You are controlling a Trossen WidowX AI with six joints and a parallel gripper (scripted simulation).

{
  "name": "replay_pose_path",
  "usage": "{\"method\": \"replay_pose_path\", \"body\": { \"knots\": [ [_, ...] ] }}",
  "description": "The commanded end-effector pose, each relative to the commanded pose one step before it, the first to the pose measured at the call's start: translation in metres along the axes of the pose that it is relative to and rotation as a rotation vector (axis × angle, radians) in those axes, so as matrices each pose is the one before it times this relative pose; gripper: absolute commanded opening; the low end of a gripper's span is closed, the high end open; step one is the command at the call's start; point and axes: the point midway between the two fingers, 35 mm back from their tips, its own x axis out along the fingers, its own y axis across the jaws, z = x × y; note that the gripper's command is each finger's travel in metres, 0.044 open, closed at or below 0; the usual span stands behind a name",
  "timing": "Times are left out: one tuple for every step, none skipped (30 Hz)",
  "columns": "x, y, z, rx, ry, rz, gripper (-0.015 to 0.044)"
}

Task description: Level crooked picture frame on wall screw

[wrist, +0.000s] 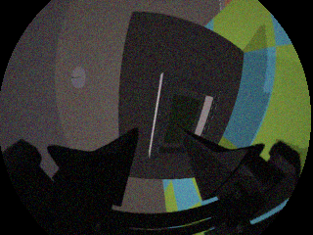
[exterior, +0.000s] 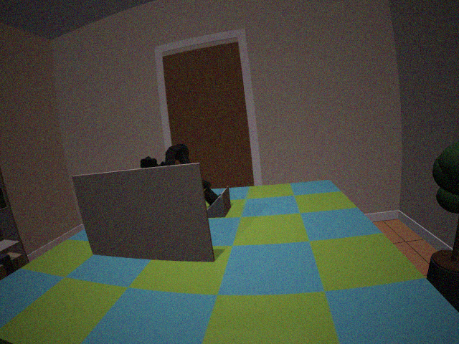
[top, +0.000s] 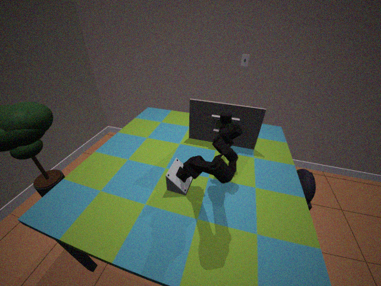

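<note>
Jaws spread, pinching nothing. Frame (top: 225,124) hangs on board (top: 200,123) straight ahead of jaws, touching not seen — pale edge strips run across jaw line. Tilt hard to judge; next regrip likely.

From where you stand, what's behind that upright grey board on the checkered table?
Behind the grey board only the arm's dark top and its grey base peek out. The board covers the picture frame and gripper.
</note>
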Motion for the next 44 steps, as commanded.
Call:
{"method": "replay_pose_path", "body": {
  "knots": [
    [-0.02480, -0.00502, -0.00682, -0.0460, 0.01149, -0.00043, 0.0260],
    [-0.00553, -0.00102, -0.00160, -0.0102, 0.00042, 0.00044, 0.0260],
    [-0.00324, -0.00066, -0.00106, -0.0061, 0.00025, 0.00027, 0.0260],
    [-0.00107, -0.00023, -0.00037, -0.0020, 0.00008, 0.00009, 0.0260],
    [0.00000, 0.00000, 0.00000, 0.0000, 0.00000, 0.00000, 0.0260],
    [0.00555, 0.00320, 0.00356, 0.0140, -0.00925, -0.00042, 0.0260],
    [-0.00240, 0.00327, -0.00159, -0.0094, 0.00072, -0.00028, 0.0260],
    [-0.00425, 0.00517, -0.00254, -0.0157, 0.00122, -0.00047, 0.0260],
    [-0.00550, 0.00574, -0.00286, -0.0190, 0.00149, -0.00055, 0.0260],
    [-0.00586, 0.00518, -0.00264, -0.0192, 0.00150, -0.00052, 0.0260],
    [-0.00617, 0.00460, -0.00243, -0.0193, 0.00150, -0.00048, 0.0260],
    [-0.00642, 0.00399, -0.00223, -0.0195, 0.00148, -0.00044, 0.0260],
    [-0.00661, 0.00337, -0.00204, -0.0196, 0.00145, -0.00039, 0.0260],
    [-0.00675, 0.00274, -0.00188, -0.0198, 0.00140, -0.00033, 0.0260],
    [-0.00683, 0.00211, -0.00174, -0.0199, 0.00134, -0.00027, 0.0260],
    [-0.00685, 0.00148, -0.00162, -0.0201, 0.00126, -0.00020, 0.0260],
    [-0.00682, 0.00085, -0.00152, -0.0202, 0.00117, -0.00013, 0.0260],
    [-0.00673, 0.00024, -0.00146, -0.0203, 0.00107, -0.00005, 0.0260],
    [-0.00659, -0.00036, -0.00142, -0.0205, 0.00095, 0.00002, 0.0260],
    [-0.00532, -0.00073, -0.00117, -0.0170, 0.00068, 0.00008, 0.0260],
    [-0.00312, -0.00062, -0.00071, -0.0103, 0.00036, 0.00007, 0.0260],
    [-0.00103, -0.00024, -0.00024, -0.0034, 0.00011, 0.00003, 0.0260],
    [0.00000, 0.00000, 0.00000, 0.0000, 0.00000, 0.00000, 0.0260],
    [0.00000, 0.00000, 0.00000, 0.0000, 0.00000, 0.00000, 0.0260],
    [0.00323, 0.00225, 0.00101, 0.0181, -0.00052, 0.00952, 0.0260],
    [-0.00233, -0.00157, -0.00070, -0.0129, 0.00038, -0.00681, 0.0260],
    [-0.00092, -0.00065, -0.00028, -0.0052, 0.00015, -0.00271, 0.0260],
    [0.00000, 0.00000, 0.00000, 0.0000, 0.00000, 0.00000, 0.0260],
    [0.00000, 0.00000, 0.00000, 0.0000, 0.00000, 0.00000, 0.0260],
    [0.00000, 0.00000, 0.00000, 0.0000, 0.00000, 0.00000, 0.0260],
    [0.00000, 0.00000, 0.00000, 0.0000, 0.00000, 0.00000, 0.0260],
    [0.00000, 0.00000, 0.00000, 0.0000, 0.00000, 0.00000, 0.0260],
    [0.00000, 0.00000, 0.00000, 0.0000, 0.00000, 0.00000, 0.0260],
    [0.00000, 0.00000, 0.00000, 0.0000, 0.00000, 0.00000, 0.0260],
    [0.00000, 0.00000, 0.00000, 0.0000, 0.00000, 0.00000, 0.0260],
    [0.00000, 0.00000, 0.00000, 0.0000, 0.00000, 0.00000, 0.0260],
    [0.00000, 0.00000, 0.00000, 0.0000, 0.00000, 0.00000, 0.0260],
    [0.00000, 0.00000, 0.00000, 0.0000, 0.00000, 0.00000, 0.0260],
    [0.00000, 0.00000, 0.00000, 0.0000, 0.00000, 0.00000, 0.0260],
    [0.00000, 0.00000, 0.00000, 0.0000, 0.00000, 0.00000, 0.0260],
    [0.00000, 0.00000, 0.00000, 0.0000, 0.00000, 0.00000, 0.0260],
    [0.00000, 0.00000, 0.00000, 0.0000, 0.00000, 0.00000, 0.0260],
    [0.00000, 0.00000, 0.00000, 0.0000, 0.00000, 0.00000, 0.0260],
    [0.00000, 0.00000, 0.00000, 0.0000, 0.00000, 0.00000, 0.0260]
  ]
}}
